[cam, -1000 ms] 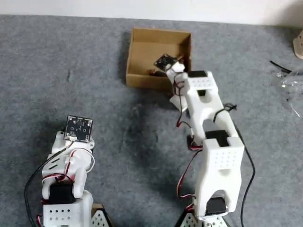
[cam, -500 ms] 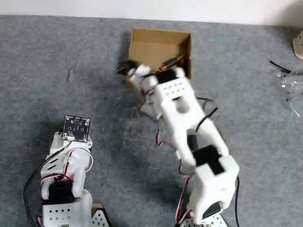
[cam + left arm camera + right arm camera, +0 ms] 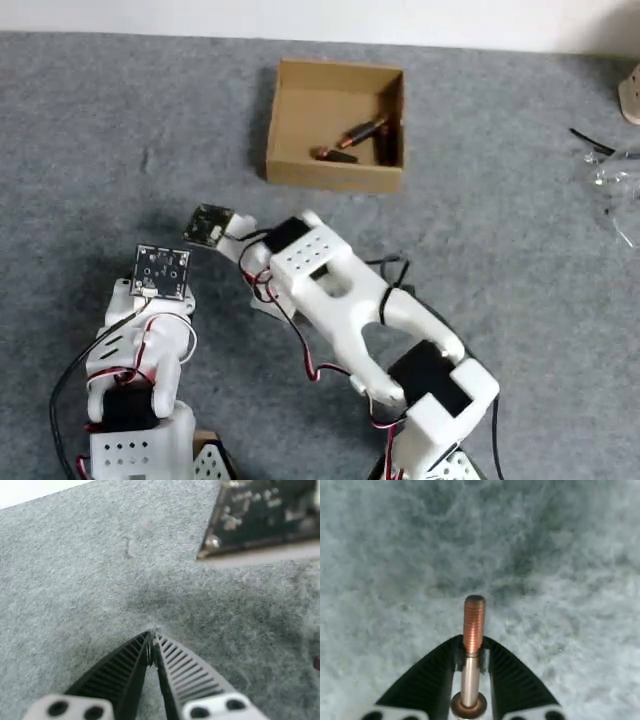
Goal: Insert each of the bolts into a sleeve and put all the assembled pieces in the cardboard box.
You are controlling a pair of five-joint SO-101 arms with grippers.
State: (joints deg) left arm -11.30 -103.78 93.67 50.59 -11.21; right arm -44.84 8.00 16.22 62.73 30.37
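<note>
1. bench [image 3: 520,260]: covered in grey carpet.

2. cardboard box [image 3: 335,177]: sits open at the upper centre of the high view. two copper-toned pieces lie on its floor toward the right side. the first piece [image 3: 363,129] is tilted and lies near the right wall. the second piece [image 3: 332,155] lies near the front wall. a sleeve cannot be told apart on either piece.

3. right arm [image 3: 340,300]: folded across the lower centre of the high view. its wrist board [image 3: 208,226] is at centre left, well apart from the box.

4. right tool [image 3: 472,647]: narrow, clamped on a bolt [image 3: 473,625]. the bolt lies lengthwise between the fingers. its copper threaded end projects past the fingertips, and its head sits back toward the tool base. the bolt is held above bare carpet.

5. left arm [image 3: 140,360]: at the lower left of the high view. its wrist board [image 3: 165,270] is just beside the right arm's wrist board.

6. left tool [image 3: 151,639]: brought together tip to tip, over bare carpet.

7. loose wires [image 3: 600,160]: lie at the right edge of the high view.
</note>
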